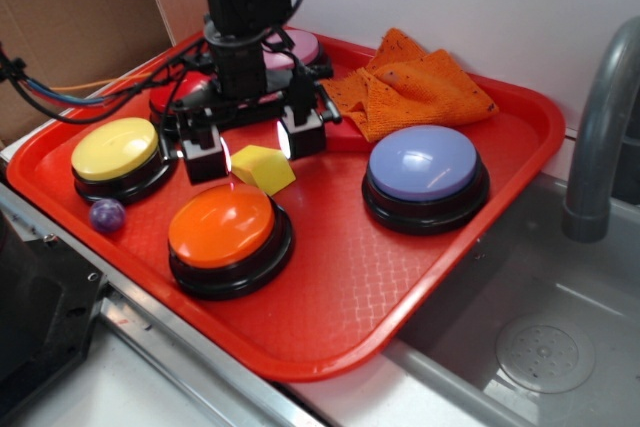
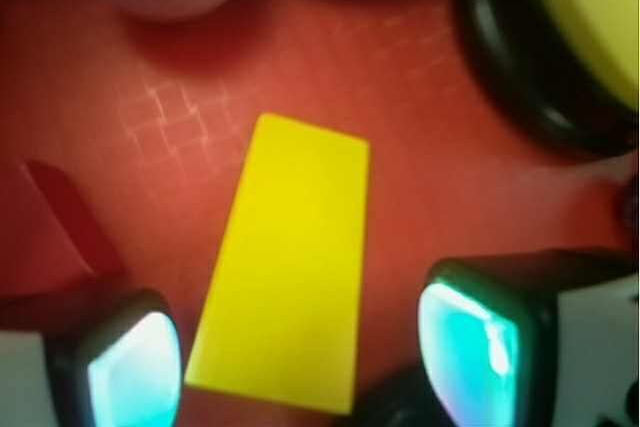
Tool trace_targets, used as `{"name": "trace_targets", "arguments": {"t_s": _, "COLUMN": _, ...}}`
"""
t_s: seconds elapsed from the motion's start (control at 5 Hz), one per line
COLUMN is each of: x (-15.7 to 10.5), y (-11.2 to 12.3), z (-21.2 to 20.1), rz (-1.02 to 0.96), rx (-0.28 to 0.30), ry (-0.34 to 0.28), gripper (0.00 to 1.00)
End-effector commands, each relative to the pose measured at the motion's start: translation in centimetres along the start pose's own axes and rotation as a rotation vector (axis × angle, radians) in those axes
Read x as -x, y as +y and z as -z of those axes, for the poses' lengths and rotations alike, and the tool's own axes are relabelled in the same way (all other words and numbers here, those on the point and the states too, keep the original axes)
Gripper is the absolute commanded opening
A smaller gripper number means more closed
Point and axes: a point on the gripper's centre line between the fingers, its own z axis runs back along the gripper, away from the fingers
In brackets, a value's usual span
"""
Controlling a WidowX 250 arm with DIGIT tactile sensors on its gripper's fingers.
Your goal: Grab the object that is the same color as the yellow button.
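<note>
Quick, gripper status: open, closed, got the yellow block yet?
Gripper: open, jaws straddling the yellow block, holding nothing; no grip on it yet.

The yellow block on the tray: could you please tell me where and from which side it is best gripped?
Probably from straight above, across its narrow width. In the wrist view the yellow block shows a long rectangular face with two straight long edges, and the open tool already has a fingertip on either side of it. Closing on those long sides, near the middle, should hold it squarely. It lies free on the red tray.
</note>
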Motion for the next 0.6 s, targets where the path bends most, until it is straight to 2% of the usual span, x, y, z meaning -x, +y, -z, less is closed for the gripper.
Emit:
{"name": "trace_targets", "arguments": {"t_s": 0.0, "x": -0.84, "y": 0.01, "z": 0.36, "rz": -0.029, "rx": 0.077, "ry": -0.017, "gripper": 0.00}}
{"name": "trace_targets", "arguments": {"t_s": 0.4, "x": -0.65, "y": 0.48, "z": -0.60, "rz": -0.008, "rx": 0.115, "ry": -0.039, "gripper": 0.00}}
